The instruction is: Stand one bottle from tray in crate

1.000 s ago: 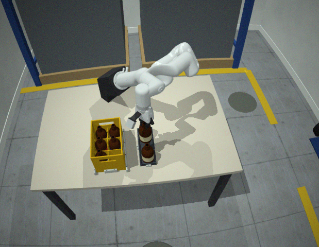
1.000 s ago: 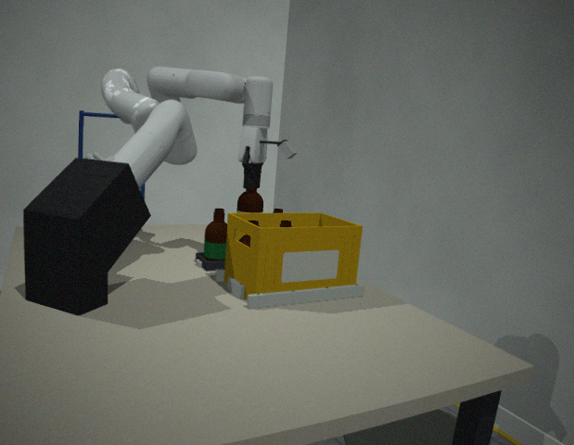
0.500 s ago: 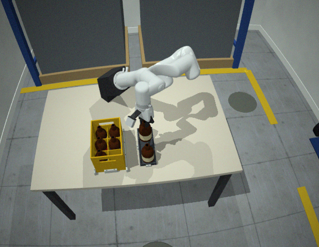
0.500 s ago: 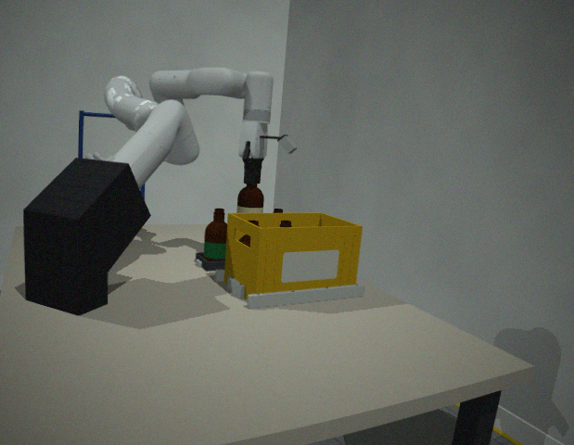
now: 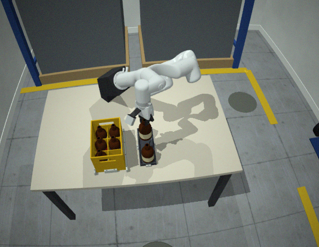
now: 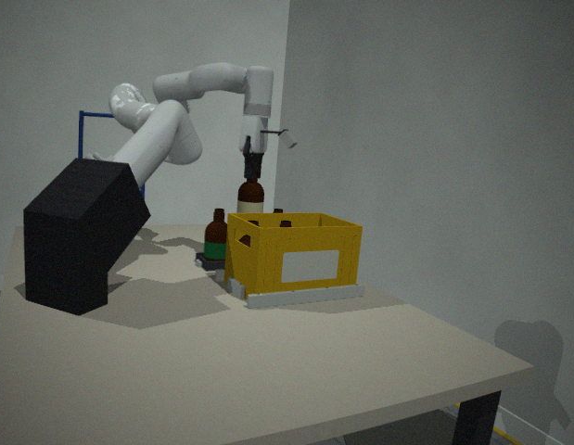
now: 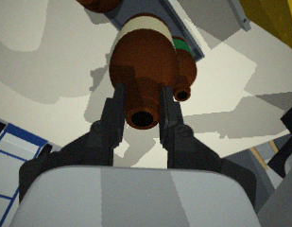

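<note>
My gripper [image 5: 145, 121] [image 6: 252, 173] [image 7: 143, 97] is shut on the neck of a brown bottle with a cream label [image 5: 145, 131] [image 6: 250, 197] [image 7: 141, 54]. It holds the bottle upright, lifted above the far end of the dark tray [image 5: 153, 144] [image 6: 205, 261] [image 7: 180, 24]. A green-labelled bottle [image 6: 215, 237] [image 7: 185, 71] and a cream-labelled bottle [image 5: 148, 153] stand on the tray. The yellow crate [image 5: 107, 163] [image 6: 262, 259] [image 7: 278, 19] stands to the tray's left and holds several brown bottles [image 5: 100, 131]. Its front right cell [image 5: 115, 153] shows no bottle.
The arm's black base box [image 5: 108, 85] [image 6: 76, 239] stands behind the crate on the beige table [image 5: 194, 148] [image 6: 277, 363]. Grey stop blocks [image 6: 301, 295] line the crate's foot. The wrist camera housing [image 5: 129, 119] sticks out toward the crate.
</note>
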`<state>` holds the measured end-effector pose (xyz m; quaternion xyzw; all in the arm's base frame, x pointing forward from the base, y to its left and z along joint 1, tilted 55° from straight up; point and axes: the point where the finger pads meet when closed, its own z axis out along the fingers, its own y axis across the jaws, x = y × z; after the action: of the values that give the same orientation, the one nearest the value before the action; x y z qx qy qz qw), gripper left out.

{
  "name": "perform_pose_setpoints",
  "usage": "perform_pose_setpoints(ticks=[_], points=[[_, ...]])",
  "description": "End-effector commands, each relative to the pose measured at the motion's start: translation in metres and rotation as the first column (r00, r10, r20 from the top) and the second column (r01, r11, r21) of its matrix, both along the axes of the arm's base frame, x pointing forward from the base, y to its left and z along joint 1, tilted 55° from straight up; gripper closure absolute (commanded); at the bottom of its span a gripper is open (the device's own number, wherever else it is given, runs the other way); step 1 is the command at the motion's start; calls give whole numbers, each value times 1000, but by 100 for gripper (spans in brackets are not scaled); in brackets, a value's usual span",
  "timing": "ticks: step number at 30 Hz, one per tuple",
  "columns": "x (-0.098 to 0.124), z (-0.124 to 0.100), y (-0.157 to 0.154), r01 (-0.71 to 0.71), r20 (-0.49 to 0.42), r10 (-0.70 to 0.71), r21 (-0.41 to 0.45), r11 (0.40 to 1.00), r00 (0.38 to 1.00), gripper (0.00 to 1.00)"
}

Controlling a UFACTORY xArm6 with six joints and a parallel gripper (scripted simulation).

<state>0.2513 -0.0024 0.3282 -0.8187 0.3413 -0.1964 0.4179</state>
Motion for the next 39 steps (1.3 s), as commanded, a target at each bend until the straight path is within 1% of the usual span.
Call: perform_pose_setpoints(ticks=[1,39], points=[[-2,3,-2,0,1,0,-1,1000,1000,100],[-5,6,-5,0,1,0,-1,1000,1000,100]])
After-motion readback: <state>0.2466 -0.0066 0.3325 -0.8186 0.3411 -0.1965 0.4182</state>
